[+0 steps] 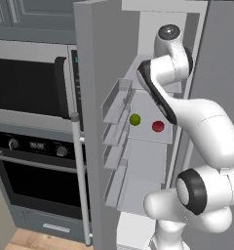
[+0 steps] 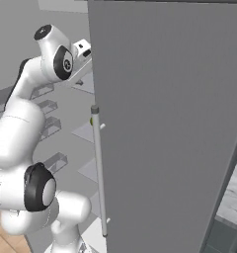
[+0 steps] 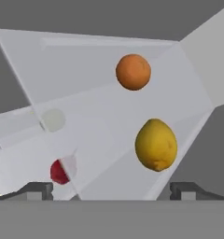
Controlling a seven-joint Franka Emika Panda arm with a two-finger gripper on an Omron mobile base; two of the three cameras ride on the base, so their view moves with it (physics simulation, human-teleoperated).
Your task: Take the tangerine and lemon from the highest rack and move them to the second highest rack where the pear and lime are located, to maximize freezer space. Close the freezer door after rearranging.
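In the left base view the arm (image 1: 187, 112) reaches into the open freezer, and a lime (image 1: 134, 119) and a red fruit (image 1: 158, 126) lie on a rack (image 1: 148, 134) below it. In the right base view the freezer door (image 2: 175, 123) stands just beside the raised arm. In the hand view the claw (image 3: 112, 189) is open with nothing between its fingers; the lemon (image 3: 156, 144) lies just ahead of it, and the tangerine (image 3: 133, 72) farther ahead on the same rack.

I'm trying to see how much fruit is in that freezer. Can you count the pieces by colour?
Orange: 1, the tangerine
Yellow: 1, the lemon
Green: 1, a round fruit on the rack below
Red: 1, a round fruit beside the green one
Total: 4
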